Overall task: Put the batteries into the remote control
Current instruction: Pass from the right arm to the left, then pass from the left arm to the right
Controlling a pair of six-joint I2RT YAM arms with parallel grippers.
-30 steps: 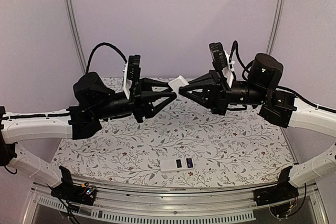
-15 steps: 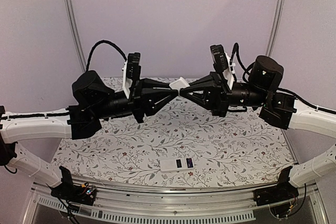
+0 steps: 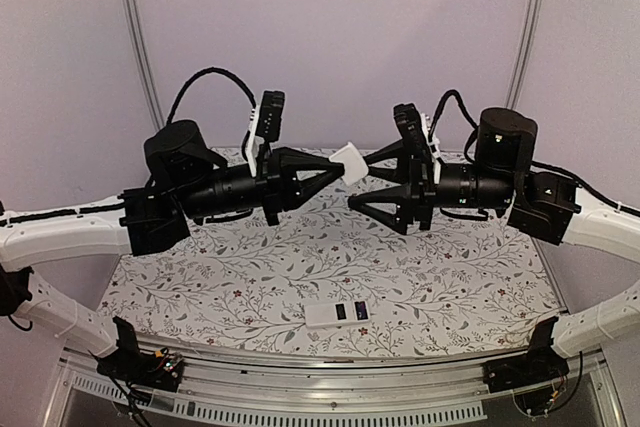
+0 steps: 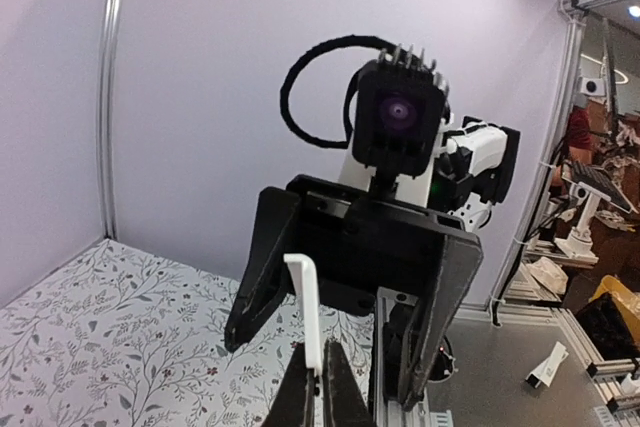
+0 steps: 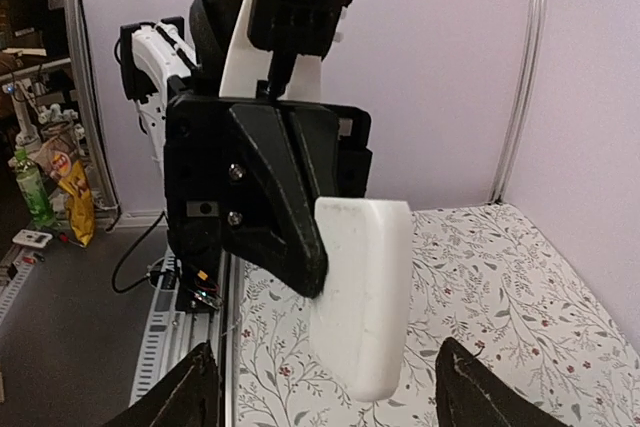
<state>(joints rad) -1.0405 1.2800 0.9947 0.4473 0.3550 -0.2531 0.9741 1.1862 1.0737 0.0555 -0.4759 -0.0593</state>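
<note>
A thin white flat piece [image 3: 350, 160] hangs in the air above the middle of the table, pinched at one end by my left gripper [image 3: 335, 173], which is shut on it. In the left wrist view the piece [image 4: 305, 307] stands on edge out of the closed fingertips. My right gripper [image 3: 362, 182] faces it, open, with one finger on each side of the piece [image 5: 365, 287] and neither touching it. The remote control [image 3: 338, 314] lies on the table near the front, white side up. Two dark batteries [image 3: 351, 313] show side by side in it.
A floral cloth [image 3: 250, 287] covers the table. An aluminium rail [image 3: 330, 392] runs along the near edge between the arm bases. Metal frame posts [image 3: 135, 37] rise at the back corners in front of plain walls.
My right gripper has opened and let go of the white piece. My left gripper has shut on the piece and now holds it alone.
</note>
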